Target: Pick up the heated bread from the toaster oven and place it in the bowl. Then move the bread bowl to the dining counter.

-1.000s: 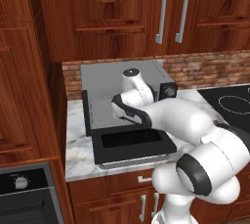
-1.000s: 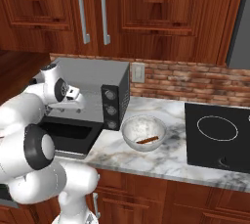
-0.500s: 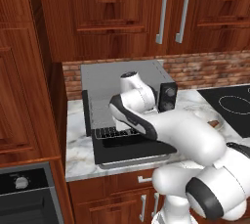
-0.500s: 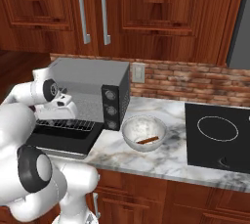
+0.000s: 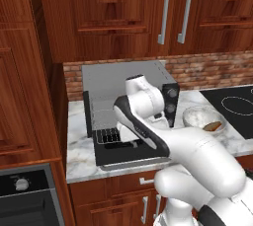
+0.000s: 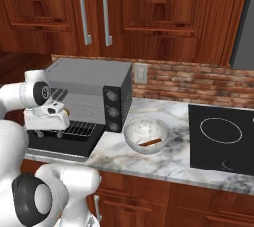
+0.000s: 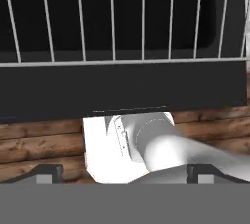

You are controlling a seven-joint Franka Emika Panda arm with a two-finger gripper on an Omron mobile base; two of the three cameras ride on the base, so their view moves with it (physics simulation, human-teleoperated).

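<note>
Fingers [image 7: 46,170] wide apart above toaster oven [image 6: 94,80] rack [image 7: 122,17]

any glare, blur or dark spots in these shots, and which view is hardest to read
Left base view: sharp, evenly lit, but the white arm covers much of the toaster oven. Right base view: clear, with a soft shadow under the bowl. Hand view: hardest, with the wire rack against near-black and little detail behind it. Glare on the white robot base there, but no blur anywhere.
</note>
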